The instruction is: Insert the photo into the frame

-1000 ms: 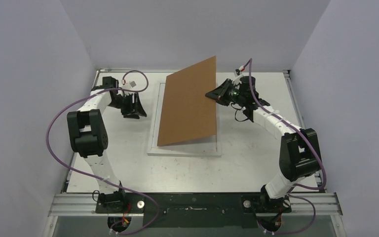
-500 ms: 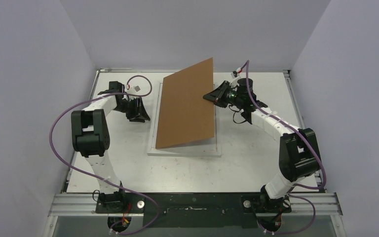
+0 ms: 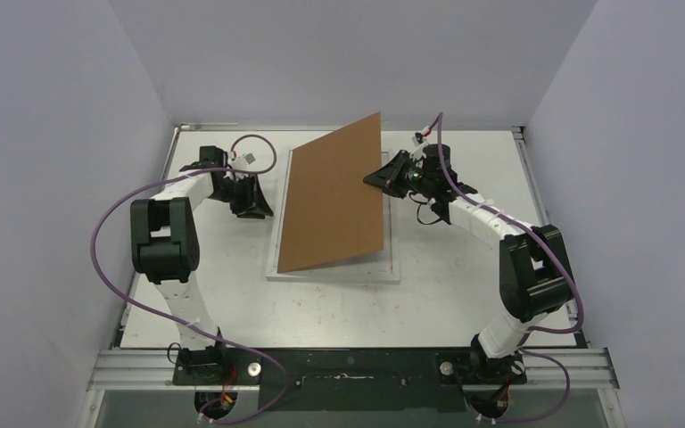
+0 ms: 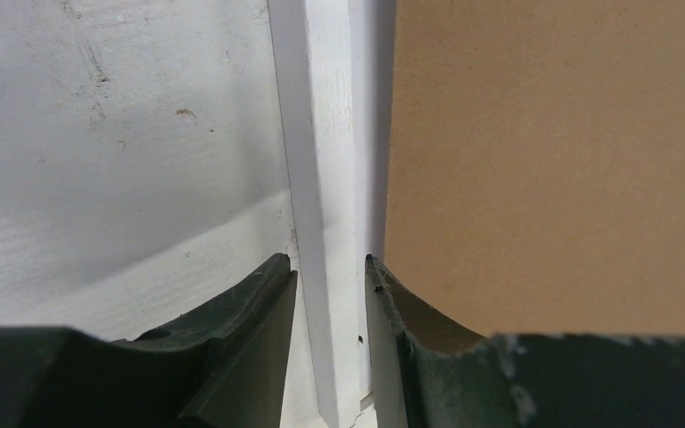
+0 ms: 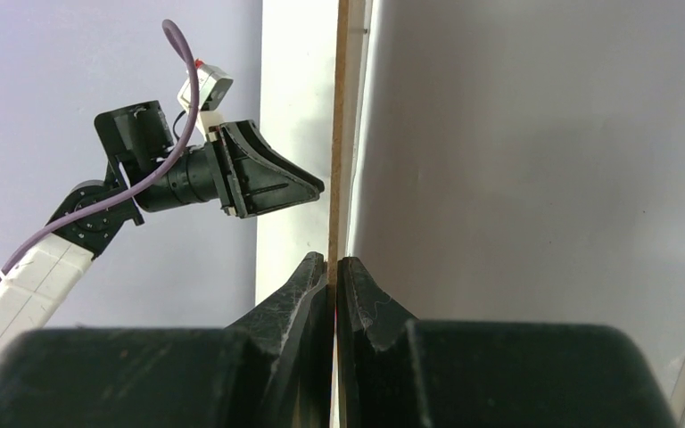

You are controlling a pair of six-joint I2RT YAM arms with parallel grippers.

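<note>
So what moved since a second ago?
The left tool slid right to the left edge of the frame and narrowed its jaws just short of that rail. It does not grip yet. The right tool shifted a little left, tipping the brown board lower over the frame. Same as before: the right tool stays shut on the board's edge, and the frame lies flat.

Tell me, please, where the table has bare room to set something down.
Free: the wide table strip between the near edge of the frame and the arm bases. Crowded: both sides of the frame, where the left gripper hovers just left of its left rail and the right gripper pinches the tilted backing board.
</note>
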